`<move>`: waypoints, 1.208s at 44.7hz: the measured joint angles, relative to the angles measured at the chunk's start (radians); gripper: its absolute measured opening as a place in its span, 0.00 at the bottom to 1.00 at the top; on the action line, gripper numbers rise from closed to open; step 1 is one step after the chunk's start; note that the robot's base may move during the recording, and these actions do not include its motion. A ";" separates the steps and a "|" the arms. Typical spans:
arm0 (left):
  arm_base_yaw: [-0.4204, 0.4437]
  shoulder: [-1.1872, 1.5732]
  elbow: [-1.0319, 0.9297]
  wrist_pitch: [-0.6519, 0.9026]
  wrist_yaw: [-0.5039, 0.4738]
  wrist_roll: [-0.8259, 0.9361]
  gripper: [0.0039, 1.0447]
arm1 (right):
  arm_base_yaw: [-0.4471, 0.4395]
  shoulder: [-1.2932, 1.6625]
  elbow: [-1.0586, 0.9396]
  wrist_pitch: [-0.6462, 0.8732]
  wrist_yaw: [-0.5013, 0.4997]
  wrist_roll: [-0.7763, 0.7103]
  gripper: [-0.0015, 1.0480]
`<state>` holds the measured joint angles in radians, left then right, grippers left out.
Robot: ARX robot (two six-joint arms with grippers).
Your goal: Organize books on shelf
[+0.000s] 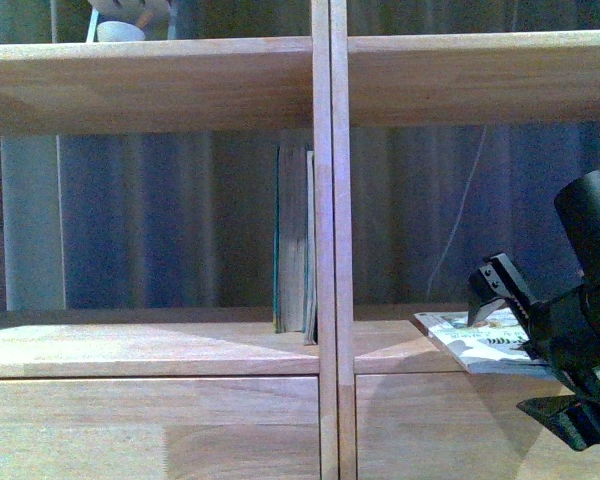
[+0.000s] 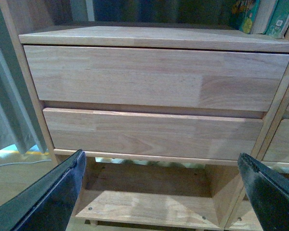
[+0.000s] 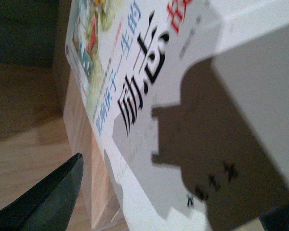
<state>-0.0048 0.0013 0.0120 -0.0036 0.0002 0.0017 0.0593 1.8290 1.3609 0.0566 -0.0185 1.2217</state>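
Note:
The shelf [image 1: 325,200] is light wood with two columns. A few thin teal-edged books [image 1: 295,240] stand upright in the left compartment, against the divider. A white book [image 1: 460,340] with a colourful cover lies flat on the right compartment's plank and sticks out over its front edge. My right gripper [image 1: 515,355] is open around that book's near end, one finger above and one below. The right wrist view shows the white book [image 3: 183,96] close up with black Chinese characters, between the open right gripper [image 3: 178,192]. My left gripper [image 2: 161,192] hangs open and empty before the drawer fronts [image 2: 154,77].
A grey curtain [image 1: 160,220] hangs behind the shelf. A white object [image 1: 120,25] stands on the upper left plank. Below the drawers is a low open bay with a bottom board [image 2: 144,204]. The standing books [image 2: 265,14] show in the left wrist view, above the drawers.

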 joint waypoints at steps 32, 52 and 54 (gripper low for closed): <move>0.000 0.000 0.000 0.000 0.000 0.000 0.93 | -0.046 0.046 0.061 -0.015 0.014 -0.042 0.46; 0.000 0.000 0.000 0.000 0.000 0.000 0.93 | -0.068 -0.013 0.013 0.029 -0.017 -0.074 0.07; 0.000 0.000 0.000 0.000 0.000 0.000 0.93 | -0.074 -0.027 -0.003 0.035 -0.027 -0.081 0.07</move>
<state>-0.0044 0.0013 0.0120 -0.0036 0.0002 0.0017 -0.0151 1.8023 1.3579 0.0921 -0.0456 1.1408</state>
